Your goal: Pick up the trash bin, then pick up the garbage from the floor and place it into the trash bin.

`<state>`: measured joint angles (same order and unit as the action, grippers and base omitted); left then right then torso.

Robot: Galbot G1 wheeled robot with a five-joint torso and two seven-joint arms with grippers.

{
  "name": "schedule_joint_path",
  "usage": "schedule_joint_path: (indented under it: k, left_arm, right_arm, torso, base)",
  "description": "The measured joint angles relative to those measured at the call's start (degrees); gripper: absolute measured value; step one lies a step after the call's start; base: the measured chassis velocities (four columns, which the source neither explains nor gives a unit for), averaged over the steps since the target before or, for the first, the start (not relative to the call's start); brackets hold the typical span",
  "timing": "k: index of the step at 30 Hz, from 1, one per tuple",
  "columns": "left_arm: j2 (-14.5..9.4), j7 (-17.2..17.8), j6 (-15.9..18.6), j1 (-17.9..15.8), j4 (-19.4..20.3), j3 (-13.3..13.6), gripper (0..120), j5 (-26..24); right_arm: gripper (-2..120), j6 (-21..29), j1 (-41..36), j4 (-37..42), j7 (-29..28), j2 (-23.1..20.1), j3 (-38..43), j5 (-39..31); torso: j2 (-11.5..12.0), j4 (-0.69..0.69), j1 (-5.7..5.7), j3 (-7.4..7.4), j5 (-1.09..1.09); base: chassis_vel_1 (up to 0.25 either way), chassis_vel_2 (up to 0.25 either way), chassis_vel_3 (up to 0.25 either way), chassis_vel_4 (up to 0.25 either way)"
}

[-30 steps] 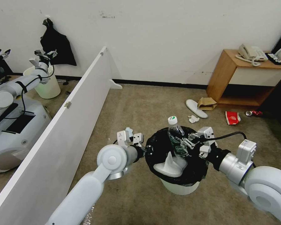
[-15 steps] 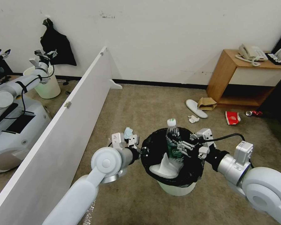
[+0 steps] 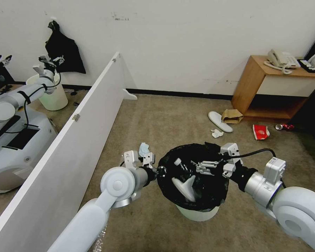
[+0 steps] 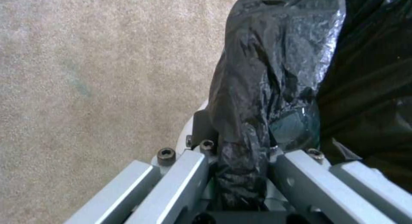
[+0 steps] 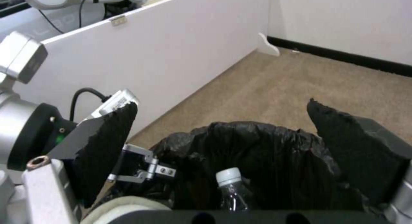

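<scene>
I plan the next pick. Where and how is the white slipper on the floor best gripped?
Likely the slipper is best pinched across its long edge near the free near end, coming from above: it lies flat on the carpet, and the brown bag lies against its right side.

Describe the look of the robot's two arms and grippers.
Both arms are glossy white shells with rounded silver joints and black wrist collars. The left gripper and right gripper have grey metal fingers with bolt heads; a black cable loops over the right wrist.
</scene>
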<state>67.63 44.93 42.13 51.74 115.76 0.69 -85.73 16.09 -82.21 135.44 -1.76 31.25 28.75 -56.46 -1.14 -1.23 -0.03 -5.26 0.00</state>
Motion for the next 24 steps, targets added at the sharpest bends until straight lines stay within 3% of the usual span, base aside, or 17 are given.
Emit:
schedule_joint_path:
  k: [18,21,24]
  left_arm:
    - [-0.52,0.14,0.00,2.64,1.53,-0.69,2,1.01]
    - [-1.08,-0.27,0.00,4.03,2.42,-1.36,2,1.91]
    - [-1.94,-1.79,0.00,7.76,3.97,-3.69,2,4.91]
  right_arm:
    - [100,-2.19,0.33,1.27,-0.09,0.45,2.86,-1.77]
    - [100,-2.99,0.70,1.28,-0.89,0.67,3.65,-2.72]
    - [100,-4.10,1.39,0.97,-2.42,1.21,4.72,-3.61]
  torso:
    - [0.00,0.00,0.00,-0.01,0.01]
    - [0.00,0.00,0.00,-0.01,0.01]
    - [0.00,0.01,0.00,-0.01,0.00]
  base:
    - [0.000,0.000,0.000,0.000]
    - [0.000,0.000,0.000,0.000]
    - [0.000,0.000,0.000,0.000]
